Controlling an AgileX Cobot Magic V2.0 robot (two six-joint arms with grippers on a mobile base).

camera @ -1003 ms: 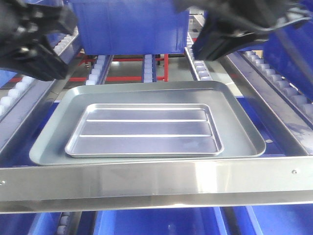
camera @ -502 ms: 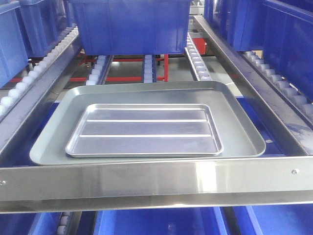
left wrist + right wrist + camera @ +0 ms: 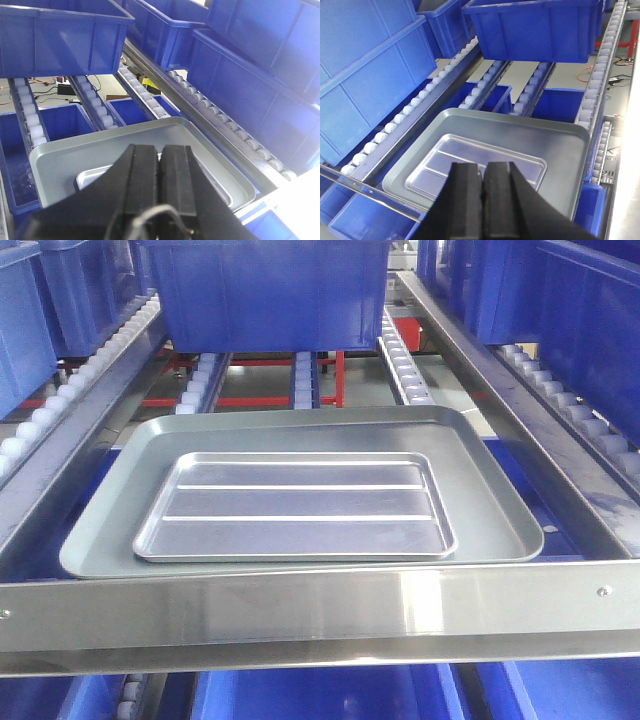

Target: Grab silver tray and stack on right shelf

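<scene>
Right wrist: silver tray below closed fingers.

At the centre of your front view: small tray lies inside the large tray, which rests on the roller lane. At 6 o'clock, the front bar crosses just before both trays. At 12 o'clock, a bin sits behind them. More bins stand at 2 o'clock and at 10 o'clock.
</scene>
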